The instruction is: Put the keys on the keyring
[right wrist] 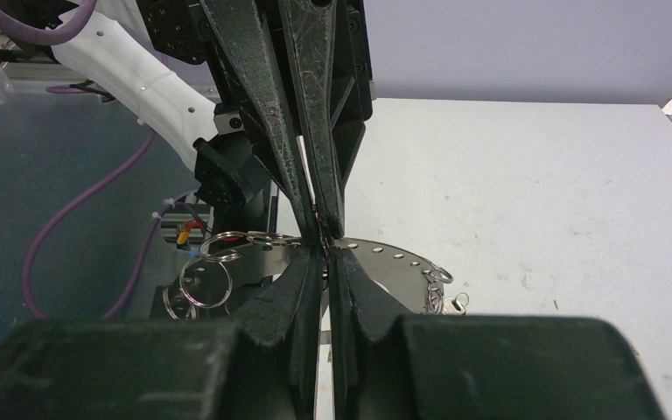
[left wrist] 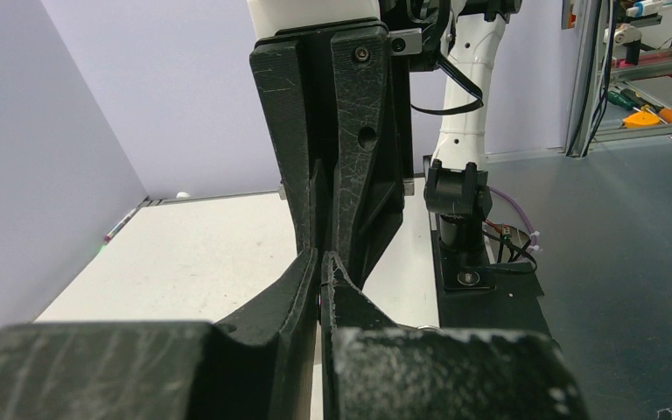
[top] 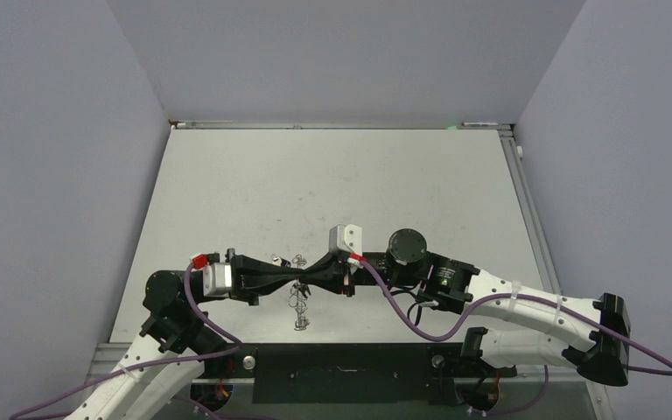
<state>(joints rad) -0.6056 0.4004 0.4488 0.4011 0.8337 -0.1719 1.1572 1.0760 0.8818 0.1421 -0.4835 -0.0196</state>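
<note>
Scuffed white table

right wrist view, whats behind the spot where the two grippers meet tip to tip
The keyring: its holed silver plate and wire loops show on either side. The right gripper covers its middle, hiding anything pinched.

We find no text, label, brand, number or sign that can be read in any of the three views. What small marks do show on the arms are too blurred for us to make out.
</note>
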